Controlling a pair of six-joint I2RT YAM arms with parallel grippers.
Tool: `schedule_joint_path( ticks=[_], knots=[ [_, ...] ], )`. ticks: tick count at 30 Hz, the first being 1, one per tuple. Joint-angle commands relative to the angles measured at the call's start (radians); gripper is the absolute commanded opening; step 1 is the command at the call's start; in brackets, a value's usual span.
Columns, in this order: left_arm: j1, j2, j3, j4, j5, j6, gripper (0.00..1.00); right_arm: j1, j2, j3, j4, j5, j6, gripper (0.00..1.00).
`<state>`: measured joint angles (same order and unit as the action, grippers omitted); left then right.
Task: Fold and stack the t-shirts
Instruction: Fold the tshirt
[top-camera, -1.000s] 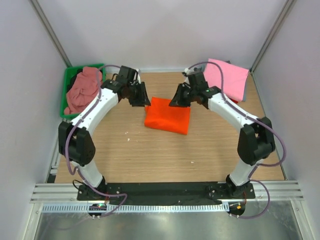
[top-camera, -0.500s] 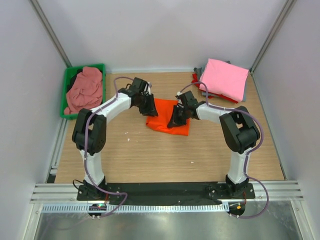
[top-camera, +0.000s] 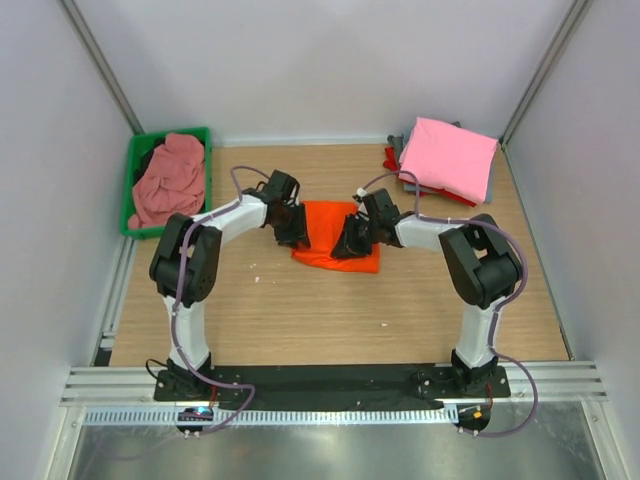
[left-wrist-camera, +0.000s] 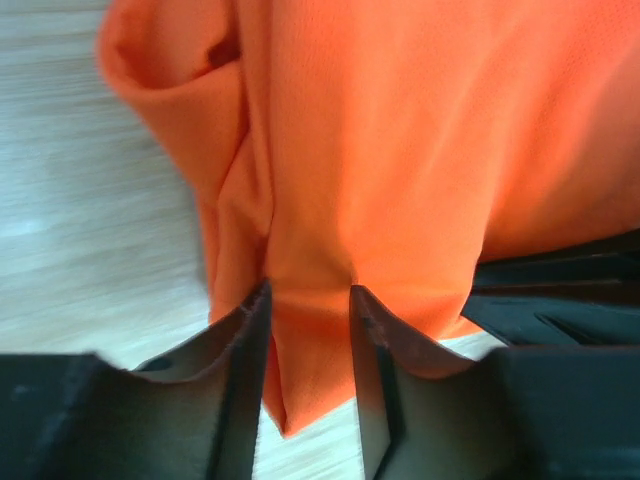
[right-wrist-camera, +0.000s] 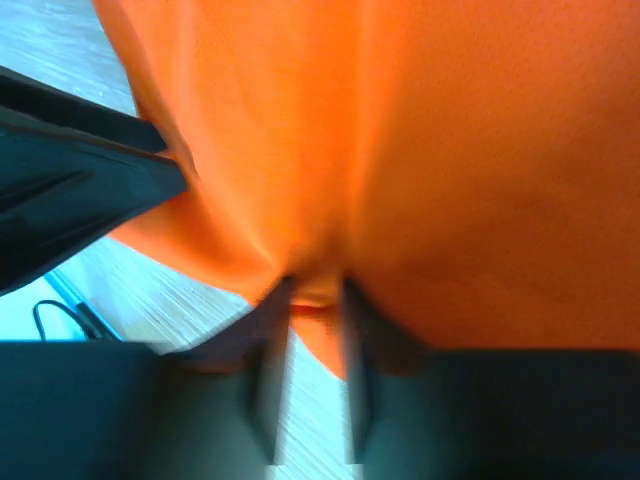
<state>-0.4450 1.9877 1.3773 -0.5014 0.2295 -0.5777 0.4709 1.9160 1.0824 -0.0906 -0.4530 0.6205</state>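
Change vs a second ago: both tools were raised above the orange t-shirt (top-camera: 322, 225); they have since come down to it. The left tool (left-wrist-camera: 308, 295) is partly open around a bunched orange edge. The right tool (right-wrist-camera: 315, 290) is blurry, but the creases converge between its fingers, which are still slightly open, not yet gripping. The shirt lies mid-counter (top-camera: 300, 310), between the green bin (top-camera: 135, 160) and the pink-topped stack (top-camera: 448, 158). We judge the far half is lying still. Release and stacking are not yet done.
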Motion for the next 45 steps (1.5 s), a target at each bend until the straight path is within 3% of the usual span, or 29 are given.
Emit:
schedule_joint_path(
  ticks=[1, 2, 5, 10, 17, 24, 34, 40, 45],
  knots=[
    [0.003, -0.101, 0.061, -0.144, -0.177, 0.058, 0.45, 0.011, -0.067, 0.036, -0.139, 0.053, -0.051, 0.38],
    [0.0, -0.115, 0.077, -0.163, -0.208, 0.067, 0.5, 0.011, -0.089, 0.06, -0.158, 0.057, -0.053, 0.48],
    [-0.027, -0.185, 0.129, -0.222, -0.258, 0.078, 0.54, 0.009, -0.187, 0.097, -0.211, 0.068, -0.057, 0.57],
    [-0.102, -0.279, 0.134, -0.236, -0.253, 0.036, 0.52, 0.009, -0.316, 0.103, -0.285, 0.106, -0.071, 0.59],
    [-0.195, -0.27, 0.023, -0.091, -0.108, -0.06, 0.44, -0.032, -0.423, -0.013, -0.308, 0.163, -0.09, 0.55],
    [-0.205, -0.142, -0.014, 0.012, -0.065, -0.082, 0.42, -0.097, -0.344, -0.159, -0.187, 0.128, -0.113, 0.46],
    [-0.1, -0.102, -0.225, 0.127, -0.093, -0.073, 0.38, -0.132, -0.325, -0.387, -0.14, 0.261, -0.131, 0.45],
    [-0.052, -0.13, -0.274, 0.138, -0.029, -0.053, 0.39, -0.132, -0.367, -0.417, -0.149, 0.243, -0.127, 0.45],
    [-0.058, -0.209, -0.25, 0.097, 0.014, -0.053, 0.5, -0.132, -0.491, -0.397, -0.216, 0.226, -0.123, 0.5]
  ],
)
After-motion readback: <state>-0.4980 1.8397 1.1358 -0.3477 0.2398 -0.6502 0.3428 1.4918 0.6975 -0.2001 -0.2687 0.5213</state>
